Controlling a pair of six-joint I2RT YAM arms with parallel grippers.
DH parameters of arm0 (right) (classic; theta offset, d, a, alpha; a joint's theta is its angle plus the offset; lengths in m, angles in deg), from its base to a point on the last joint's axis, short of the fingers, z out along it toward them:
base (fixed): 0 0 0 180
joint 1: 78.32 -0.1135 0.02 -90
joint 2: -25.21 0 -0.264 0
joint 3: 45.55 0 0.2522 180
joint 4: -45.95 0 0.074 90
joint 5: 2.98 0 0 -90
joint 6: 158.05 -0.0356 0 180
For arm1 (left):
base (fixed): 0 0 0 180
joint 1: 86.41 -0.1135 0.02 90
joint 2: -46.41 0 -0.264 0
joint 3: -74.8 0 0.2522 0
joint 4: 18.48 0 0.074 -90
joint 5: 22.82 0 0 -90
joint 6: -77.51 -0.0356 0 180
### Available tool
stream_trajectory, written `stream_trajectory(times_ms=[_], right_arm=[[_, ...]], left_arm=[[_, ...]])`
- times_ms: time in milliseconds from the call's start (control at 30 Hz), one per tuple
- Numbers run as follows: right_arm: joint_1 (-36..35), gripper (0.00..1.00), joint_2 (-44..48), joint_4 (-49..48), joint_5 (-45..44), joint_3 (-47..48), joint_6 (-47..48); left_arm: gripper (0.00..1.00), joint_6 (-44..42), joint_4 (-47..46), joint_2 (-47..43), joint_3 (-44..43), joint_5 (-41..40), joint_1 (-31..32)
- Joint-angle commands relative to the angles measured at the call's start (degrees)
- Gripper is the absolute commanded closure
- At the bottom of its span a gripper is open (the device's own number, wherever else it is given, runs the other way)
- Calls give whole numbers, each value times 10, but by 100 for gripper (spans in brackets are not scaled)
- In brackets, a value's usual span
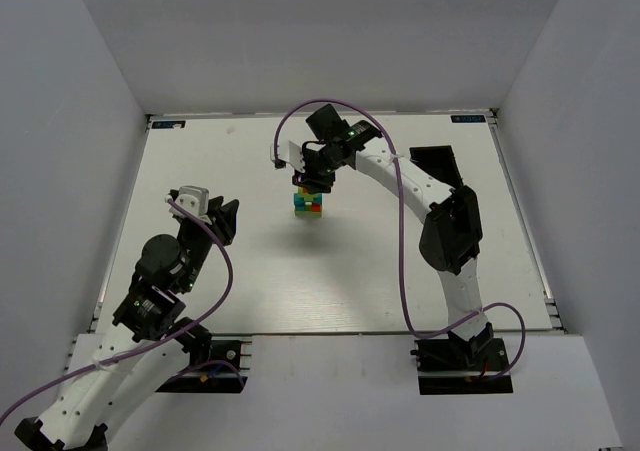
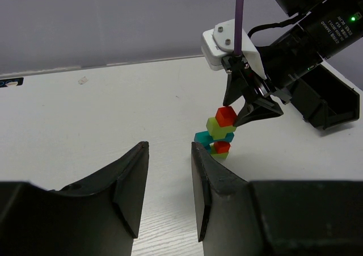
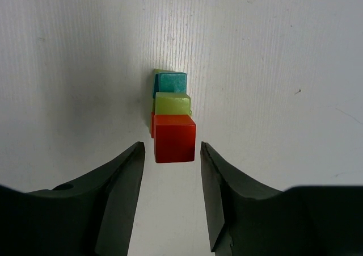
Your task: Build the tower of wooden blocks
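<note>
Top camera: high behind arms [image 1: 452, 233], looks down on whole worktop [image 1: 350, 281]. Left wrist: low, side-on, far from tower [image 2: 220, 133]. Right wrist: close, straight down. All 3 share tower.

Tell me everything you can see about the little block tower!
The wood block tower is a small upright stack of painted wooden blocks on the white table. From the top: a red cube, a lime-green cube, a teal bar poking out sideways, another red block, then a lime-green piece at the bottom. The blocks sit slightly twisted on each other. The right gripper is above it, jaws open either side of the top red cube, small gaps showing.
</note>
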Motion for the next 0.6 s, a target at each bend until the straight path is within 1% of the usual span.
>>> stream_trajectory(times_ms=[0,33,67,133,167,200,433,567], right_arm=[[-2,49,1,5,3,16,4],[-1,47,2,4,3,14,4],[-2,40,3,1,3,14,5],[-1,29,5,2,4,12,4],[-1,15,7,1,6,12,4],[-1,10,12,-2,4,7,5],[1,10,35,-23,3,-15,1],[0,10,57,-34,-1,-43,2]], left_arm=[[54,-3,-8,2,3,6,-2],[54,-3,-8,2,3,6,-2],[54,-3,-8,2,3,6,-2],[54,-3,-8,2,3,6,-2],[54,-3,-8,2,3,6,-2],[54,-3,-8,2,3,6,-2],[54,-3,-8,2,3,6,-2],[54,-3,-8,2,3,6,-2]])
